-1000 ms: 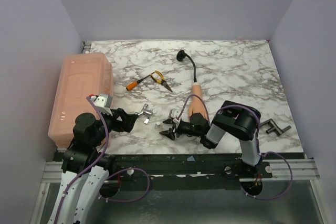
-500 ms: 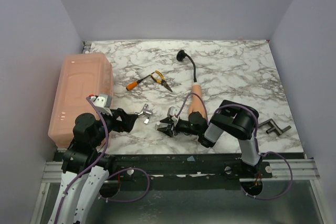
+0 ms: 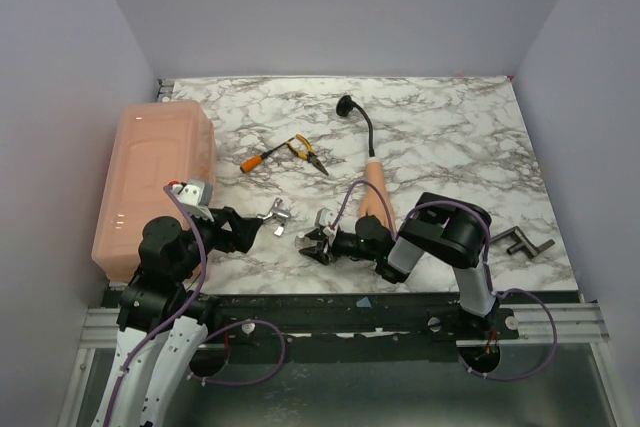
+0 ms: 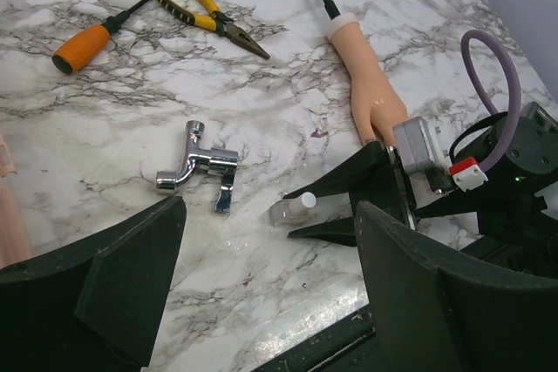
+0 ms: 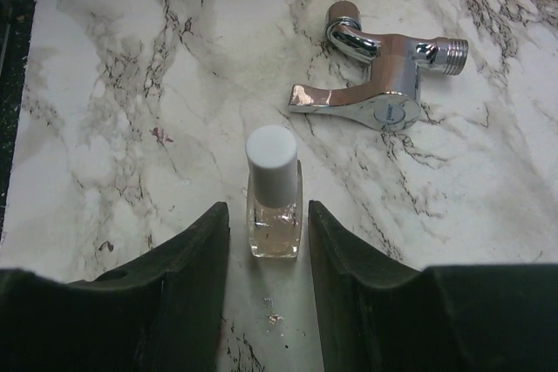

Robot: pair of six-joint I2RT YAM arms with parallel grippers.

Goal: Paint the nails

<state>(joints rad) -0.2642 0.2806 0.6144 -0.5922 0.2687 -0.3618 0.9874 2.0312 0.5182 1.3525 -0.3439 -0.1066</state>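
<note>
Between spread fingers of right gripper (image 3: pixel 312 245), clear polish bottle (image 5: pixel 275 193) sits ungrasped, lined up for pinch. Idle left gripper (image 3: pixel 252 229) gapes. Alongside lies mannequin hand (image 4: pixel 370 93); nails hidden behind right gripper.

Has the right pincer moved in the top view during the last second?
Yes. The right pincer has moved slightly left, closer to the tap, which stayed in place.

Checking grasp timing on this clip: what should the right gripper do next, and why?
Probably shut the right gripper on the bottle. Its open fingers flank the bottle's glass body, with a narrow gap on each side, so closing should catch it without further approach.
</note>
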